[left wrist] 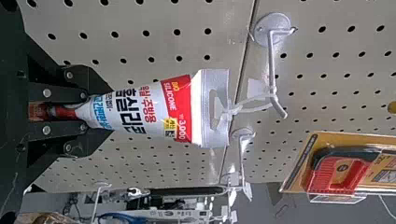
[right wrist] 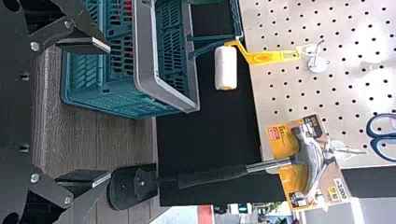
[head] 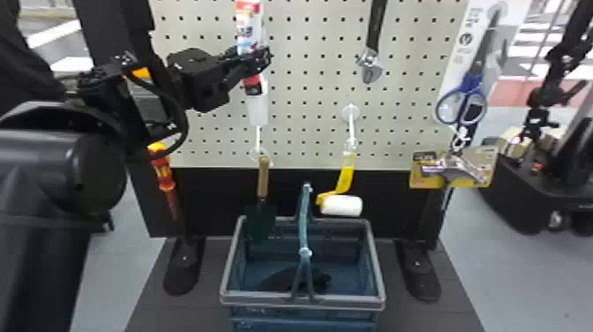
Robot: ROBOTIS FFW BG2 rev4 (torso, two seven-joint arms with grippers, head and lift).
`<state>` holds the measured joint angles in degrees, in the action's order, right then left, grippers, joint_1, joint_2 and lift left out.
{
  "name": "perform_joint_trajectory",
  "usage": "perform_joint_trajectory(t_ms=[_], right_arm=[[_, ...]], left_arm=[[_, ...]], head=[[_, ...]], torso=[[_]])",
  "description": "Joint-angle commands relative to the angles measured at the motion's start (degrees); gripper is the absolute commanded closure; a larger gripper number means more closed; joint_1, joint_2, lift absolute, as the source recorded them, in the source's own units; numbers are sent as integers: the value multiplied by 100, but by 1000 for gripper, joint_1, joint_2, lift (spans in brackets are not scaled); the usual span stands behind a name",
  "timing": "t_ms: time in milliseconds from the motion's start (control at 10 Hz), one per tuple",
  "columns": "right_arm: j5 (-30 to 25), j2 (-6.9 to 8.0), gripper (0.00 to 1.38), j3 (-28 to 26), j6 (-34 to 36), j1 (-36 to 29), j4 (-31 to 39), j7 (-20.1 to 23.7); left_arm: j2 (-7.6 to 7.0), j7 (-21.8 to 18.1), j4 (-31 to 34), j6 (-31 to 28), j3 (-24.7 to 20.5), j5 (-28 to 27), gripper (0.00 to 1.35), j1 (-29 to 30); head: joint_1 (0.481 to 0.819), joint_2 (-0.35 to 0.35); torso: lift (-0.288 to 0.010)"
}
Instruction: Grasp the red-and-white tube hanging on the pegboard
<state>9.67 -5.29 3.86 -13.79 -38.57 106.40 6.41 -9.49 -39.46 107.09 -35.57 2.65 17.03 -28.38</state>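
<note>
A teal basket [head: 353,303] with a grey rim stood on the dark table [head: 419,314], its handle raised and something black lying inside. Just behind it hung a wooden-handled trowel [head: 261,212] and a yellow-handled paint roller [head: 340,205]. Higher up hung a wrench [head: 369,62], packaged blue-handled scissors [head: 461,106], and a carded hammer [head: 454,167]. A red-and-yellow screwdriver [head: 165,179] hung at far left.

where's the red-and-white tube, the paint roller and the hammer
red-and-white tube [left wrist: 140,109], left wrist view, printed label at mid-body
paint roller [head: 342,205], head view, white roller sleeve
hammer [right wrist: 212,176], right wrist view, black handle grip
</note>
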Motion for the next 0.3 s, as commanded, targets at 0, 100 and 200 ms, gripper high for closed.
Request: perform_joint_trajectory(t_ms=[0, 100, 200], right_arm=[[0, -7, 335, 0, -1, -10, -2, 0], [0, -7, 335, 0, -1, -10, -2, 0], [0, -7, 335, 0, -1, -10, -2, 0]], left_arm=[[0, 0, 0, 24, -1, 2, 1220, 11], [0, 0, 0, 32, -1, 19, 1220, 11], [0, 0, 0, 50, -1, 28, 1220, 23]], head=[[549, 0], [549, 0], [549, 0]], torso=[[-100], [-100], [-100]])
